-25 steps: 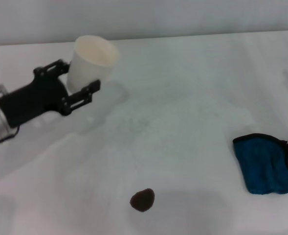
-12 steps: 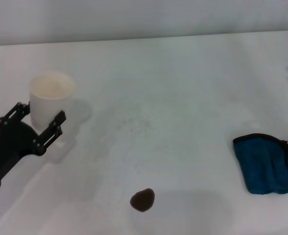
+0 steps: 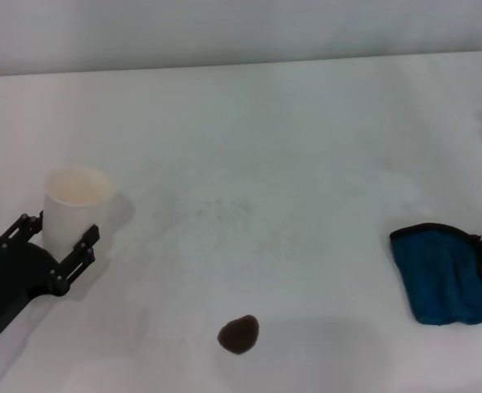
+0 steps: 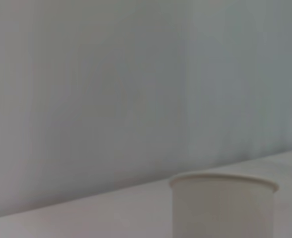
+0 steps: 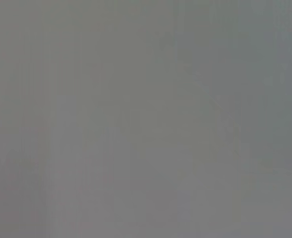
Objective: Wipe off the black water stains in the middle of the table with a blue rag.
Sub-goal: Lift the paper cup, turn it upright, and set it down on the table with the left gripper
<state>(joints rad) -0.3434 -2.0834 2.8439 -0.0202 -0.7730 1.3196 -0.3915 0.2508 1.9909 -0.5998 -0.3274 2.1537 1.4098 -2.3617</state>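
From the head view, the white table [image 3: 306, 164] spreads wide and plain, with faint grey smudges near its middle. The black water stain [image 3: 238, 334] sits close to the table's near edge: one small, dark brown-black blob, rounded and a little heart-shaped, smaller than the mouth of the cup. Well to the right of the stain lies the blue rag [image 3: 443, 274], a soft teal cloth folded loosely, edged in black trim, with a small black loop poking out on the side away from the stain. The rag lies flat on the table with nothing touching it. Far to the left of the stain is a white paper cup [image 3: 74, 209], held upright low over the table. The left gripper [image 3: 54, 246] is at the cup, its black fingers [image 3: 81, 250] spread one to each side of the cup's lower wall, holding it. No writing or label shows on the cup, rag or table.

In the left wrist view, the same paper cup [image 4: 223, 204] rises close in front, rim level, against a plain pale wall, with a strip of table [image 4: 86, 213] behind it.

The right wrist view shows only a flat grey field; the right gripper is nowhere to be seen.
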